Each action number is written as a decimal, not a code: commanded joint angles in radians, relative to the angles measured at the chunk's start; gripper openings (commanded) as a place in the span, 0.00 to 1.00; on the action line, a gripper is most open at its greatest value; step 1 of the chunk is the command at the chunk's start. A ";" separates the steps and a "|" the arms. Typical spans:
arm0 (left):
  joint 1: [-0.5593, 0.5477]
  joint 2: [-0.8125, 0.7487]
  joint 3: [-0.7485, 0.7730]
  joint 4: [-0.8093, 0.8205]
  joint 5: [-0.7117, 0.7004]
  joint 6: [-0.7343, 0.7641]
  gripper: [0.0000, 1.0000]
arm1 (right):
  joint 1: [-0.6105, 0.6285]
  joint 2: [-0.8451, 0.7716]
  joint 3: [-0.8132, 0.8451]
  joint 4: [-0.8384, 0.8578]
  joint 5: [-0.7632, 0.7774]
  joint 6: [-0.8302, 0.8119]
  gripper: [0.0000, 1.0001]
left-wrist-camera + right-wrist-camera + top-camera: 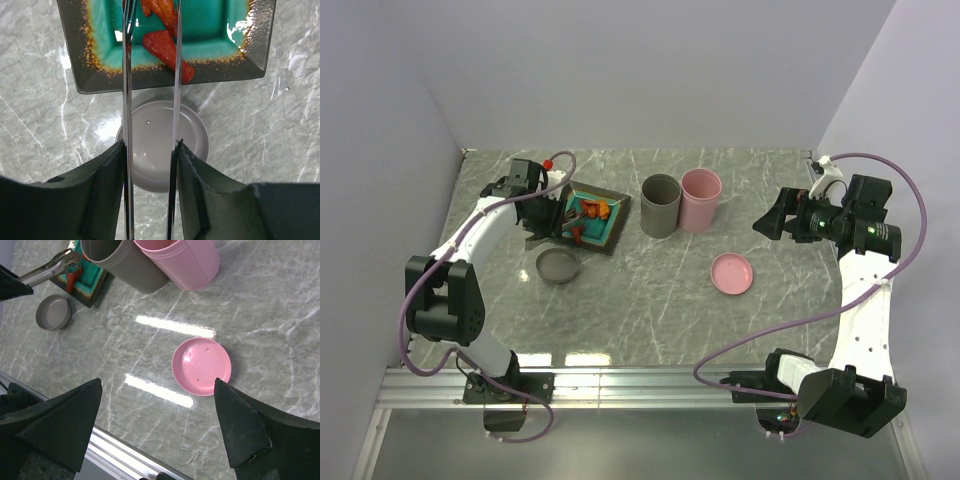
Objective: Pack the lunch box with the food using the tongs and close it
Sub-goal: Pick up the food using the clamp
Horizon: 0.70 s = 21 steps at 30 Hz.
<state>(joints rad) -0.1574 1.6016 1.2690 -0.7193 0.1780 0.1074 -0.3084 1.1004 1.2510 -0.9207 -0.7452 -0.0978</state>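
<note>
Grey marble worktop (650,300), walled in pale panels, carries two robot arms. The left gripper (150,150) reaches over the square dark plate (100,82) at the left rear; the right gripper (157,382) hangs well apart on the right, jaws spread wide and empty, above the pink lid (201,366). A grey container (660,205) and a pink container (701,198) stand upright side by side, just right of the plate. A grey lid (558,265) lies beside the plate's near edge. Left jaws clamp the silver tongs (126,100), tips over the orange-red food chunks (162,45) on the plate's teal centre.
</note>
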 commanded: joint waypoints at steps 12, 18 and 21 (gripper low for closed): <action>-0.027 0.018 0.052 0.029 -0.031 -0.018 0.41 | -0.009 -0.002 0.022 0.013 0.001 0.001 1.00; -0.025 0.008 0.081 0.037 -0.029 -0.037 0.35 | -0.009 -0.005 0.022 0.014 0.001 0.004 1.00; -0.025 -0.008 0.098 0.043 -0.032 -0.049 0.34 | -0.009 -0.005 0.025 0.011 0.004 0.003 1.00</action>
<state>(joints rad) -0.1795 1.6230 1.3098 -0.7143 0.1535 0.0841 -0.3084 1.1004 1.2510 -0.9203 -0.7448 -0.0975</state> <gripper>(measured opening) 0.378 0.996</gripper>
